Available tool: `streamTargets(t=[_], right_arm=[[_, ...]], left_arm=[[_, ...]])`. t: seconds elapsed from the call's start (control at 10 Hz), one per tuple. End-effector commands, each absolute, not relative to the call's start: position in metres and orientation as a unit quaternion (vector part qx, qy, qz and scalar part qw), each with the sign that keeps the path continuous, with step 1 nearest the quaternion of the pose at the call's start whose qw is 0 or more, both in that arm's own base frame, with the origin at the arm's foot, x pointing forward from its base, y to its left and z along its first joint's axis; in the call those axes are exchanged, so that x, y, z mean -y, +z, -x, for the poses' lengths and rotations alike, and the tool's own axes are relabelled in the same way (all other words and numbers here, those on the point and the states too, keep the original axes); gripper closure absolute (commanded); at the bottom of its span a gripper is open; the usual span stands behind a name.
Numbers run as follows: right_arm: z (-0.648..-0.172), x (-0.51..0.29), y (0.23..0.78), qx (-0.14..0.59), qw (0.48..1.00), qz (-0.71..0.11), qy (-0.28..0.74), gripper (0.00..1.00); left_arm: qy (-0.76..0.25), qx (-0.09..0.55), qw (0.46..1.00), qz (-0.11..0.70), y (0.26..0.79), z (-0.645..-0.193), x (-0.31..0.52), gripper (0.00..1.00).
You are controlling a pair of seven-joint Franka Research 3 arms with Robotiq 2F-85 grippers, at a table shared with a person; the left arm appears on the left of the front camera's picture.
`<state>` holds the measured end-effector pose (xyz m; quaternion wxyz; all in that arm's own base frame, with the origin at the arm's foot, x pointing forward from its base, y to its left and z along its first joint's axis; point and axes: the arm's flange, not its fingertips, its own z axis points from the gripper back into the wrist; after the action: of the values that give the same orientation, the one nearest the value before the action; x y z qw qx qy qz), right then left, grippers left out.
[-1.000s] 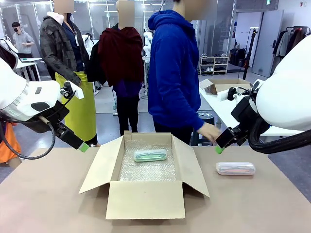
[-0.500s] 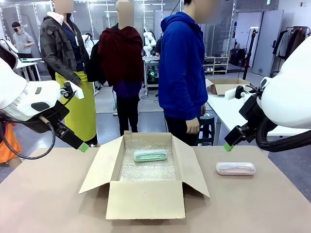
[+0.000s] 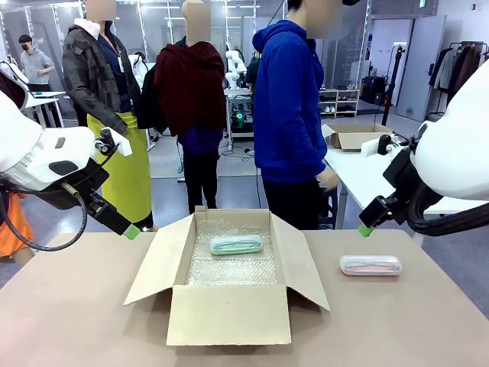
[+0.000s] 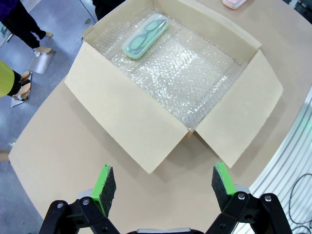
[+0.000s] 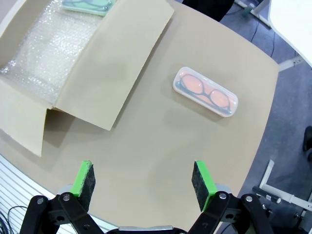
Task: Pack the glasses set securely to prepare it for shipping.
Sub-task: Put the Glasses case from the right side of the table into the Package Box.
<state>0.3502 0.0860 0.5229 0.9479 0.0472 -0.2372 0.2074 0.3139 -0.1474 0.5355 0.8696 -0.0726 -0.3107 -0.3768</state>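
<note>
Glasses set lay in two places. The mint green case [image 3: 236,245] rested inside the open cardboard box [image 3: 229,313], flat on the bubble wrap [image 3: 229,271] that lined its floor, close to the far wall and lengthwise left to right. A pair of frames showed through its semi-clear lid. The pink-white case [image 3: 370,264] lay closed on the bare table [image 3: 76,306], to the right of the box and apart from its right flap, also lengthwise left to right. Dark-rimmed glasses showed inside it in the right wrist view.

All four box flaps stood folded outward.

The left gripper [image 3: 131,231] hung in the air above the table's far left, left of the box and touching nothing. Its green-padded fingers [image 4: 105,183] were spread wide with nothing between them. The right gripper [image 3: 365,228] hung above the table's far right, higher than the pink-white case and on the near side of it. Its jaws were likewise wide apart and empty.

A person in a blue hoodie [image 3: 286,107] stood at the far side of the table, behind the box's right half.
</note>
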Motion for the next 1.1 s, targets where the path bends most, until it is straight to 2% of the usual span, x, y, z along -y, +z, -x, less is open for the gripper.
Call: streamTargets(t=[0.0, 0.6, 0.7, 1.0], right_arm=[[-0.361, -0.081, 0.530, 0.223, 0.952, -0.045, 0.203, 0.00], [-0.416, -0.053, 0.522, 0.187, 0.968, -0.050, 0.163, 0.00], [-0.427, -0.049, 0.518, 0.179, 0.972, -0.031, 0.151, 0.00], [-0.460, -0.039, 0.505, 0.169, 0.972, -0.031, 0.160, 0.00]], left_arm=[[-0.379, 0.312, 0.868, 0.078, 0.535, -0.314, 0.146, 0.00], [-0.379, 0.312, 0.868, 0.078, 0.535, -0.314, 0.146, 0.00], [-0.379, 0.312, 0.868, 0.078, 0.535, -0.314, 0.146, 0.00], [-0.379, 0.312, 0.868, 0.078, 0.535, -0.314, 0.146, 0.00]])
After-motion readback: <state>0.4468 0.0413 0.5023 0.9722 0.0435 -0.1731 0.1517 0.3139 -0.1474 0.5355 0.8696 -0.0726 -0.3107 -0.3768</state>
